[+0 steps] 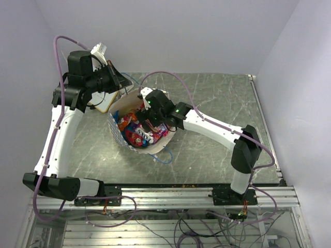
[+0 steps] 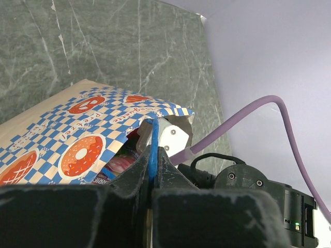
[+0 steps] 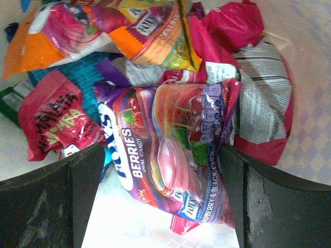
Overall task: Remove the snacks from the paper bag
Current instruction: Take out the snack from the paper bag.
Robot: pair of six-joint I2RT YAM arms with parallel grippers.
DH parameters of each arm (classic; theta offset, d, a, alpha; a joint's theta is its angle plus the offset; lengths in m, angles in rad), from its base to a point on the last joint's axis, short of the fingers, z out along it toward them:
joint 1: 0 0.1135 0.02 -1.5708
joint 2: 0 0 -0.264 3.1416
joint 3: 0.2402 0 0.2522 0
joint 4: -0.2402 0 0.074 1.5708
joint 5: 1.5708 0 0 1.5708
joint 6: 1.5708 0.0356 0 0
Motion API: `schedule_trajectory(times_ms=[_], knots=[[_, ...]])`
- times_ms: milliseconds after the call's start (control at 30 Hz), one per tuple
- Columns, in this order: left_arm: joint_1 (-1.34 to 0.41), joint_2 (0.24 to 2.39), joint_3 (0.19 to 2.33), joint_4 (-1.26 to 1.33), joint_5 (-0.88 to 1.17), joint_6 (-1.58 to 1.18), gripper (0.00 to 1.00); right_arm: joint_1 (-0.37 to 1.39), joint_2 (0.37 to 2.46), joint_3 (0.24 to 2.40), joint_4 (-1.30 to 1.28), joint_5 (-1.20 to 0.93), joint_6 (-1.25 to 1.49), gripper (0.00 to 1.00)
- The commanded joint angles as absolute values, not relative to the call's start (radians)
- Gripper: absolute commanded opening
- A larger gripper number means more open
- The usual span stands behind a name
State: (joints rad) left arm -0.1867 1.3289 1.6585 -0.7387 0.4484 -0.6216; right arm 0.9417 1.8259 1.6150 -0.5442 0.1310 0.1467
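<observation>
The paper bag [image 1: 120,135] lies on the table with its mouth open upward; its checkered side shows in the left wrist view [image 2: 77,139]. My left gripper [image 2: 153,154] is shut on the bag's blue cord handle [image 2: 154,132] at the bag's far rim [image 1: 120,85]. My right gripper [image 3: 163,175] is open inside the bag [image 1: 150,120], its fingers either side of a purple berries snack packet [image 3: 165,150]. Around it lie an orange packet [image 3: 36,49], a small red one [image 3: 57,121], a teal one [image 3: 77,70] and a large red-pink one [image 3: 258,103].
A wood-framed whiteboard [image 1: 102,102] lies just behind the bag under my left arm. The bag's other blue cord handle [image 1: 164,157] trails onto the table in front. Walls close off the left, back and right; a metal rail [image 1: 181,195] runs along the near edge.
</observation>
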Motion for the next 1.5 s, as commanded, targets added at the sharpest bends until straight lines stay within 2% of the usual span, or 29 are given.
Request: schedule_trajectory(times_ms=[0,133,233,467,767,900,1033,1133,1367,1467], knots=[[-0.182,1.317,1.696,-0.718,0.471,-0.637,0.07,0.953,1.809,1.593,-0.508,-0.011,0.164,0.91],[-0.181,1.318,1.697,-0.721,0.471,-0.635,0.07,0.959,1.747,1.531,-0.423,-0.177,0.204,0.9],[-0.179,1.316,1.696,-0.721,0.471,-0.637,0.07,0.958,1.719,1.501,-0.386,-0.223,0.23,0.9],[-0.176,1.312,1.684,-0.715,0.478,-0.645,0.07,0.922,1.677,1.468,-0.416,-0.071,0.239,0.9],[-0.176,1.307,1.675,-0.712,0.49,-0.654,0.07,0.912,1.737,1.56,-0.513,0.192,0.171,0.9],[-0.176,1.305,1.668,-0.706,0.495,-0.661,0.07,0.921,1.769,1.578,-0.503,0.237,0.173,0.81],[-0.176,1.303,1.667,-0.707,0.5,-0.663,0.07,0.939,1.787,1.569,-0.46,0.26,0.186,0.66],[-0.176,1.301,1.667,-0.713,0.499,-0.661,0.07,0.946,1.796,1.565,-0.446,0.33,0.214,0.6],[-0.176,1.293,1.652,-0.712,0.51,-0.665,0.07,0.946,1.795,1.512,-0.362,0.292,0.31,0.6],[-0.176,1.292,1.654,-0.715,0.512,-0.666,0.07,0.946,1.808,1.51,-0.342,0.297,0.373,0.52]])
